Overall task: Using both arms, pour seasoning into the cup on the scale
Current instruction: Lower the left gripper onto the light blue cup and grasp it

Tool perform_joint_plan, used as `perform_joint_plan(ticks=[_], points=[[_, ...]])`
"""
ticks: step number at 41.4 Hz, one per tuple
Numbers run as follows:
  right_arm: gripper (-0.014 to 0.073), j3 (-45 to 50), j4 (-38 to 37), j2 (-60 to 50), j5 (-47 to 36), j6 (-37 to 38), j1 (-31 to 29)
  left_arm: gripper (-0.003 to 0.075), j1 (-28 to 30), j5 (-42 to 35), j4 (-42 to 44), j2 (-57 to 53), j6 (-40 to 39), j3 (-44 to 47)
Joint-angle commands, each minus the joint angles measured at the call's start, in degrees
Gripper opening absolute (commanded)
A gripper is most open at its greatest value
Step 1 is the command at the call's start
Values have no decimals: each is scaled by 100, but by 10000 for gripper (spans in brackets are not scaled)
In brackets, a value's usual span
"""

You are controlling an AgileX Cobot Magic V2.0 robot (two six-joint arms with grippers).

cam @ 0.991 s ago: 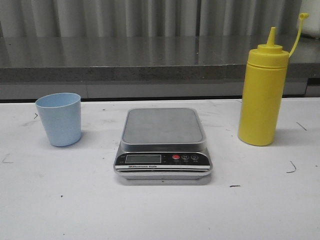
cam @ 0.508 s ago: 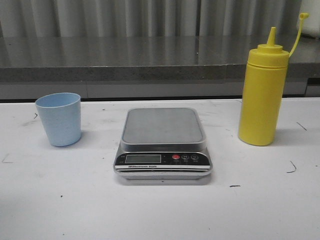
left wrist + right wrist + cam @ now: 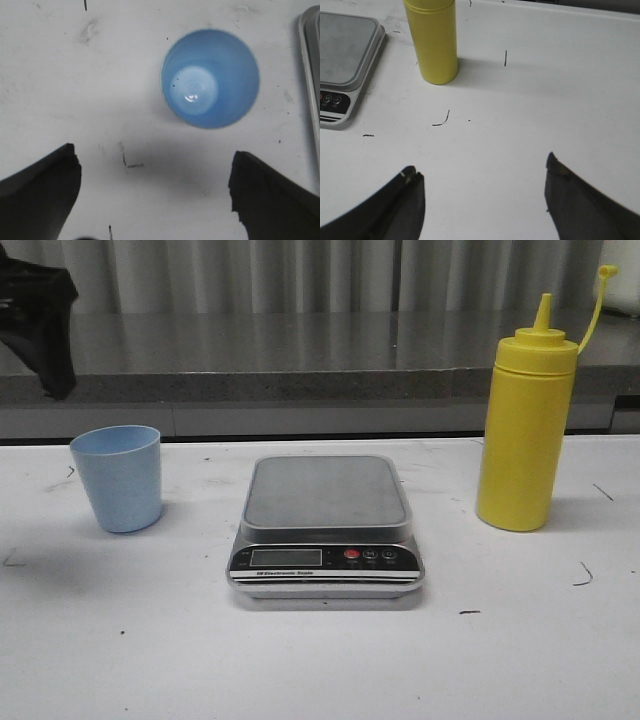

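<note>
Seasoning (image 3: 525, 425), in its tall yellow squeeze bottle, stands upright on the right side of the white table (image 3: 320, 660) in the front view, its pointed nozzle uncapped and the cap hanging off a thin strap at the upper right. The scale (image 3: 326, 530) sits at the middle of the table, its steel platform bare, its black panel with LCD and red and black buttons facing the camera. The cup (image 3: 117, 478), light blue and upright, stands to the left of the scale, well apart from it. A dark part of the left arm (image 3: 35, 315) shows at the upper left corner, above the cup and not touching it.

In the left wrist view, the cup (image 3: 210, 78) is seen from straight above, mouth open, with a glossy pale bottom and nothing visible inside. The left hand (image 3: 155, 197) is spread wide, its two dark fingers (image 3: 37, 197) far apart and clear of the cup. An edge of the scale (image 3: 312, 95) shows beside the cup.

In the right wrist view, the bottle's yellow body (image 3: 432, 40) stands on the table just beside the scale's corner (image 3: 347, 65). The right hand (image 3: 482, 200) is also spread wide and holds nothing, with its fingers (image 3: 395, 210) well apart from the bottle over bare table marked with small dark scuffs (image 3: 441, 120).
</note>
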Motion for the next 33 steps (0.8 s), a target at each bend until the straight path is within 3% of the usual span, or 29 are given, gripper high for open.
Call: perform_joint_plan(ticks=[1, 20, 25, 33], points=[[529, -133, -51, 66, -356, -64, -13, 586, -41, -200, 47, 234, -18, -511], [529, -133, -51, 66, -363, -64, -13, 567, -41, -252, 56, 1577, -18, -1424], [529, -133, -51, 66, -363, -64, -13, 471, -41, -205, -18, 1640, -18, -1424], [529, -133, -51, 66, -363, -64, -13, 230, -41, -270, -107, 1640, -18, -1424]])
